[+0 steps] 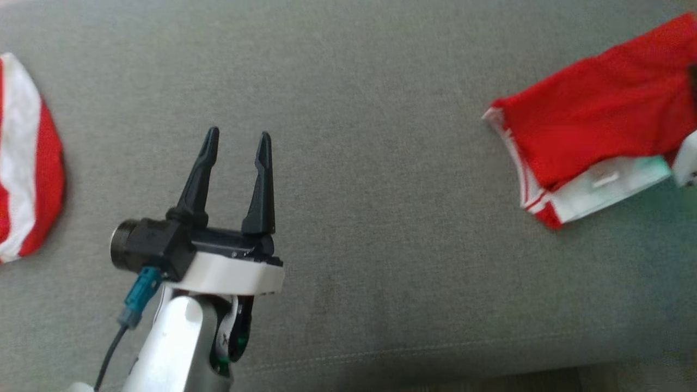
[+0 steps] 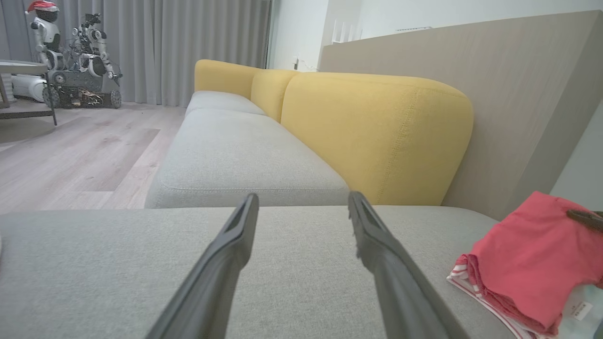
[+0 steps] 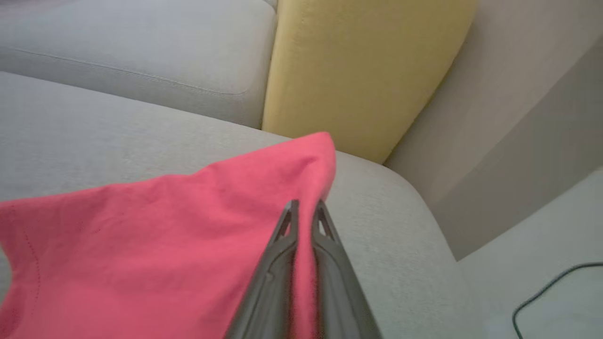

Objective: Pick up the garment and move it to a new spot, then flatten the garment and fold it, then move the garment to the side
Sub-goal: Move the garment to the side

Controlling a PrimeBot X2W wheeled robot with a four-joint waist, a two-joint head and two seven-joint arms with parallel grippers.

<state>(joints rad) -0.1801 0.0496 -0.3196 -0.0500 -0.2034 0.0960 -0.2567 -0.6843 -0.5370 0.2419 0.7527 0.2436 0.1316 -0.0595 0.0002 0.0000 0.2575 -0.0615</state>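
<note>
A folded red garment [image 1: 599, 120] with white striped trim lies at the right edge of the grey couch seat, also seen low on the right in the left wrist view [image 2: 527, 263]. In the right wrist view my right gripper [image 3: 305, 207] is shut on the red garment [image 3: 155, 245], with cloth pinched between its two fingers near the garment's far corner. My left gripper [image 1: 238, 142] hovers open over bare seat at the lower left, well apart from the garment, nothing between its fingers [image 2: 235, 235].
A second red and white striped cloth [image 1: 24, 158] lies at the far left edge of the grey seat [image 1: 381, 190]. Yellow back cushions [image 2: 372, 132] and a wall panel rise behind. The seat's front edge [image 1: 435, 354] runs along the bottom. A cable [image 3: 551, 287] hangs against the pale wall.
</note>
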